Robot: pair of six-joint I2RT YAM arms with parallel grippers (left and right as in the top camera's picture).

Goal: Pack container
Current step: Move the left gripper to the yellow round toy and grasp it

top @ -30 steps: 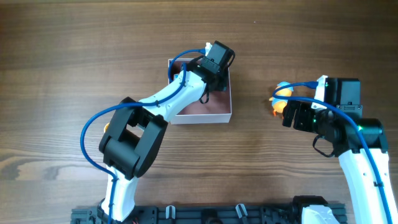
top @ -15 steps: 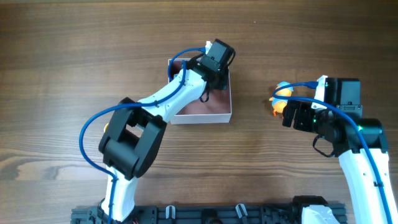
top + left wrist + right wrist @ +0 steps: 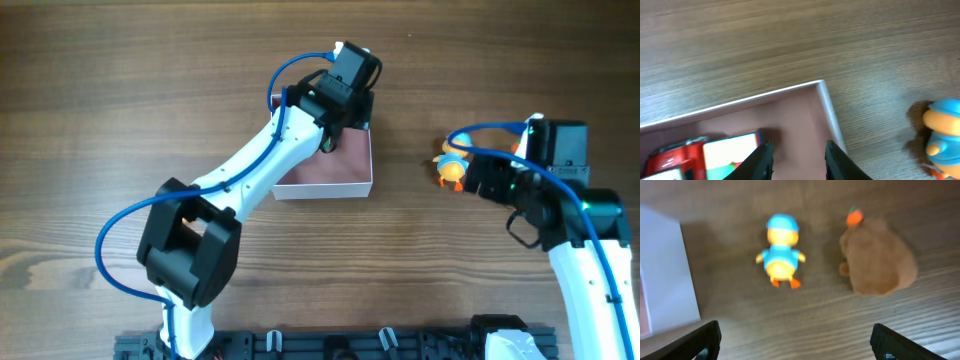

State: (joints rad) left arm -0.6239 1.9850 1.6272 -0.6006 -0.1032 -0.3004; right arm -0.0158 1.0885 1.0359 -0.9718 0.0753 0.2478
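Note:
The container [image 3: 345, 172] is a shallow square box with white walls and a dusty-pink inside, at the table's middle. A red, white and teal toy [image 3: 710, 155] lies in it. My left gripper [image 3: 332, 142] hangs over the container's far part, open and empty; in the left wrist view [image 3: 799, 162] its jaws stand apart over the pink floor. A small duck toy [image 3: 452, 166] in blue and orange stands right of the container. My right gripper [image 3: 480, 180] is wide open and empty just right of the duck [image 3: 781, 250].
A brown plush toy [image 3: 880, 257] with an orange tip lies beside the duck. The container's white wall [image 3: 665, 275] shows at the left of the right wrist view. The duck also shows at the right edge of the left wrist view [image 3: 942, 132].
My left arm has lifted its gripper almost straight up. My right gripper has drawn back to the right, leaving the duck more exposed.

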